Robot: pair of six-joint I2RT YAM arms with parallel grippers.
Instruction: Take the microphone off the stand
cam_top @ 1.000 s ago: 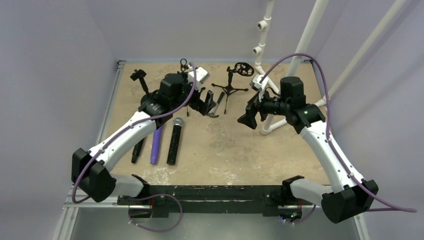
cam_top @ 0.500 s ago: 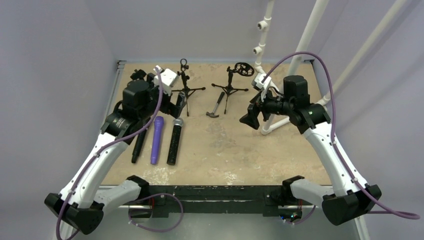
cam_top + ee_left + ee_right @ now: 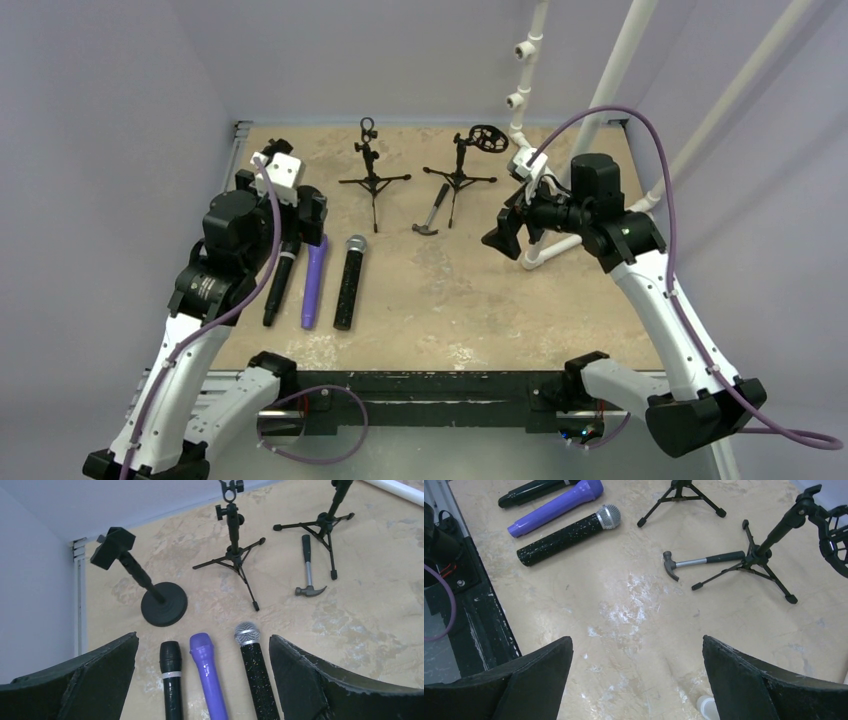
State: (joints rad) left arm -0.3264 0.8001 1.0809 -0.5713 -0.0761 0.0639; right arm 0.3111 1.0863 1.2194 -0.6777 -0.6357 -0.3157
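Three microphones lie flat side by side at the left of the table: a black one (image 3: pixel 277 285) (image 3: pixel 171 680), a purple one (image 3: pixel 314 280) (image 3: pixel 210 680) and a speckled black one with a silver grille (image 3: pixel 349 280) (image 3: pixel 257 680) (image 3: pixel 566 535). Behind them stand a round-base stand (image 3: pixel 162 602), a tripod stand (image 3: pixel 372 180) (image 3: pixel 234 540) and a tripod stand with a ring mount (image 3: pixel 462 170) (image 3: pixel 769 550); their clips hold nothing. My left gripper (image 3: pixel 305 212) (image 3: pixel 203 637) hangs open above the microphones' heads. At the right, my right gripper (image 3: pixel 497 232) (image 3: pixel 636 639) stays open over bare table.
A small hammer (image 3: pixel 433 212) (image 3: pixel 704 560) lies between the two tripod stands. A white pipe frame (image 3: pixel 540 255) rises at the right, close to my right gripper. A black rail (image 3: pixel 420 385) runs along the near edge. Grey walls close in the table.
My left arm has swung left and back from over the tripod stand to above the three lying microphones. The right arm has barely moved. Both grippers stayed open.
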